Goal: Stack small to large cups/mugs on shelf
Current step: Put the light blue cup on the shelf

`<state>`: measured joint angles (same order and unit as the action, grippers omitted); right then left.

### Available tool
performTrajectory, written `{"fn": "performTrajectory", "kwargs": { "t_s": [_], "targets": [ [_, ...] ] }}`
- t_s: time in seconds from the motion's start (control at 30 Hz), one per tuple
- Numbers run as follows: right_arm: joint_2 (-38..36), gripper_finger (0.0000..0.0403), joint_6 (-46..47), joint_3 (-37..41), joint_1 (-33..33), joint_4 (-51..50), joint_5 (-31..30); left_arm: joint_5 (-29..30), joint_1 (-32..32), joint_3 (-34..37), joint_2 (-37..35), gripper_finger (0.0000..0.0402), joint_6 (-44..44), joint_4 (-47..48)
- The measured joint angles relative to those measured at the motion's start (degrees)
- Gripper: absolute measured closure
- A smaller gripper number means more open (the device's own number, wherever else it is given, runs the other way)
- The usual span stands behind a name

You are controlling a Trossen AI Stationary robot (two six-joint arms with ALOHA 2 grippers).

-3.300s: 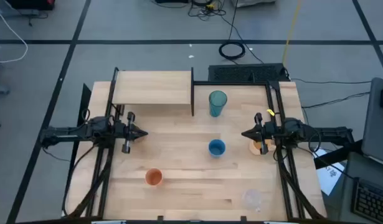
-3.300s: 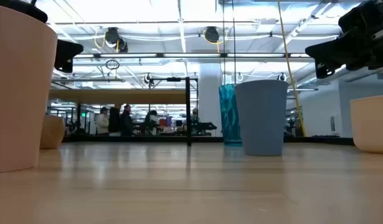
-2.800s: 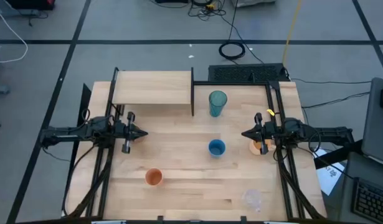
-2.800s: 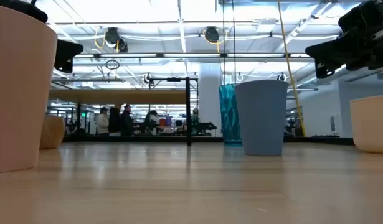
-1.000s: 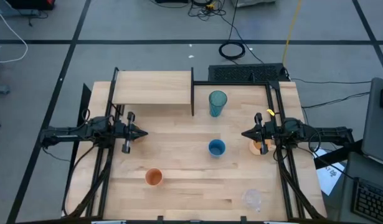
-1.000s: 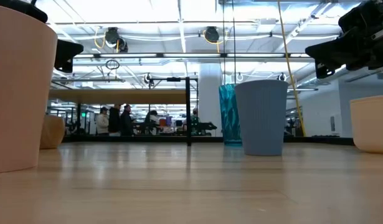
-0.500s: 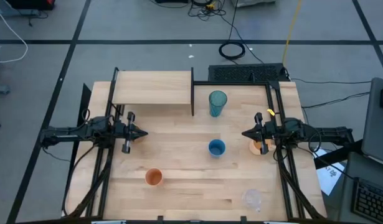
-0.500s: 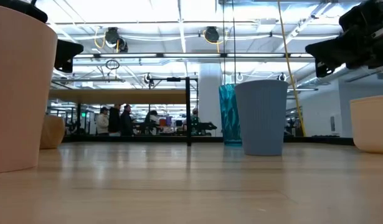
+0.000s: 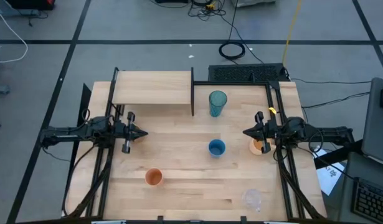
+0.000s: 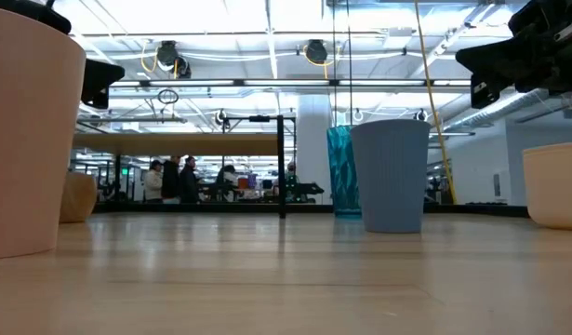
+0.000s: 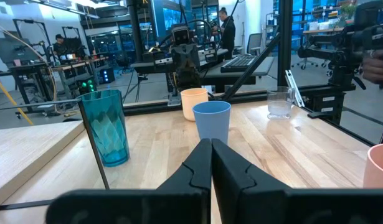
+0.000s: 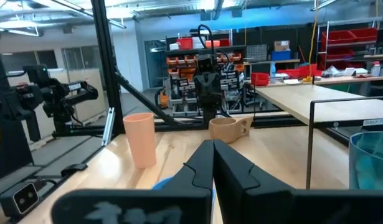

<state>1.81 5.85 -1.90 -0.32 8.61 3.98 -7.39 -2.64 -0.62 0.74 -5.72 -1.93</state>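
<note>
Stretched level over the counter (image 9: 191, 186) from 9 and 3 o'clock — left end effector (image 9: 143, 132) and right end effector (image 9: 246, 133) pinched closed, empty — cups scattered, blue cup (image 9: 217, 148) central, shelf (image 9: 154, 87) at 11.

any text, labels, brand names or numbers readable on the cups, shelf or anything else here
None can be read.
teal tumbler, blue cup, orange cup, peach mug, tan mug, clear cup: no print shows.
shelf: bare wood.
white tag on the black frame: too small to read.
Bins and signs in the room behind: too blurred.
</note>
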Motion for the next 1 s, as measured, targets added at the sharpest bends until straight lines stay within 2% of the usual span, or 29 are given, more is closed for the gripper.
{"fn": "performTrajectory", "kwargs": {
  "t_s": [0.13, 0.33, 0.73, 1.0],
  "targets": [
    [2.8, 0.0403, 0.5, -3.9, 0.0, -3.4, -2.4, 0.0, 0.0, 0.0, 0.0, 0.0392, 0.0, 0.0],
    [9.7, 0.0403, -1.8, -14.5, 0.0, -6.9, -2.5, 0.0, 0.0, 0.0, 0.0, 0.0392, 0.0, 0.0],
    [27.5, 0.0403, -4.2, -41.4, 0.0, -22.3, -2.5, 0.0, 0.0, 0.0, 0.0, 0.0392, 0.0, 0.0],
    [37.3, 0.0403, -3.6, -55.5, 0.0, -32.3, -2.4, 0.0, 0.0, 0.0, 0.0, 0.0392, 0.0, 0.0]
  ]
}}
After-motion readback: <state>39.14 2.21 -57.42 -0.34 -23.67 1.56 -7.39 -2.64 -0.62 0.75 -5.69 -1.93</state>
